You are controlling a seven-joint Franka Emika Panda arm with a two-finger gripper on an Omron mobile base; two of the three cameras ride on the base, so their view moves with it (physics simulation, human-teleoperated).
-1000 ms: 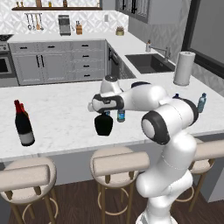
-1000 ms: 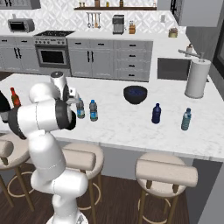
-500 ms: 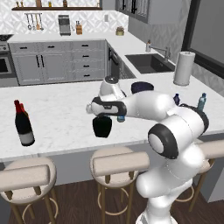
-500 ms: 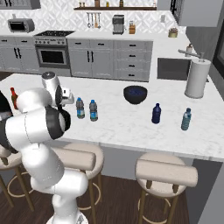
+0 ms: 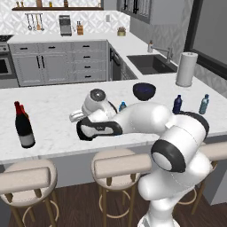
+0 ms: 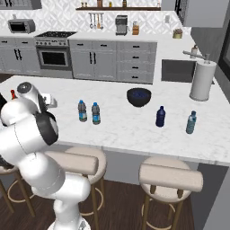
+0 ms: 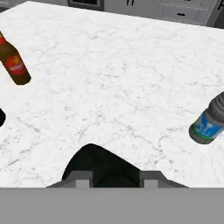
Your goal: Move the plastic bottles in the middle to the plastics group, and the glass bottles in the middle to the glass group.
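Note:
My gripper point(image 7: 114, 177) is shut on the squat black bottle point(image 7: 94, 164), whose round glossy body bulges up between the fingertips point(image 7: 78, 177). In the left base view the gripper point(image 5: 88, 130) holds this bottle point(image 5: 82, 133) just over the counter, left of the middle. The tall red-topped wine bottle and a brown beer bottle stand farther left, and the beer bottle shows at the upper left of the hand view. Two clear water bottles point(image 6: 82, 111) point(image 6: 95, 113) stand in the middle, one of them point(image 7: 209, 123) at the hand view's right edge. The dark-blue bottle point(image 6: 160, 117) and teal bottle point(image 6: 191, 122) stand on the right.
A dark bowl point(image 6: 139, 96) sits behind the middle of the counter point(image 5: 57, 97). A paper towel roll point(image 6: 202, 81) stands by the sink at the far right. Stools line the counter's near edge.
The arm has swung left along the counter, carrying the squat black bottle away from the water bottles and closer to the wine and beer bottles.

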